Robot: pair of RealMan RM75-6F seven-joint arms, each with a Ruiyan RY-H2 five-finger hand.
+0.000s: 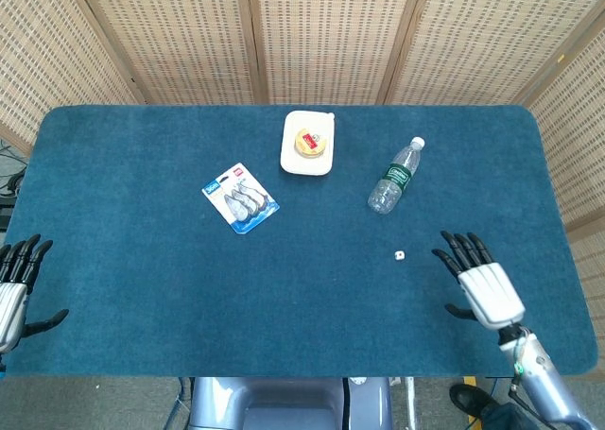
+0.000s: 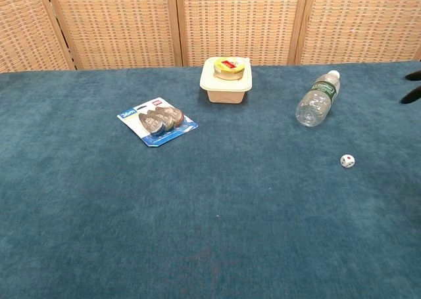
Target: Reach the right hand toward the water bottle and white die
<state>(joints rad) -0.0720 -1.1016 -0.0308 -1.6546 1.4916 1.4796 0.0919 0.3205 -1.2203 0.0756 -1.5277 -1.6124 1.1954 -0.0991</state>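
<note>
Clear plastic water bottle [image 1: 394, 176] lies near cubic white die [image 1: 400, 255].

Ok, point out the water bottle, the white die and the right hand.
water bottle [image 1: 393, 177], head view, on its green label.
white die [image 2: 347, 161], chest view, on its near face.
right hand [image 1: 481, 284], head view, on the white back of the hand.

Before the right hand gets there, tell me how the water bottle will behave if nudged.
The water bottle lies on its side on the blue cloth, so it would probably roll. It looks clear and mostly empty, so likely light and easily dented. The cloth may slow it.
</note>
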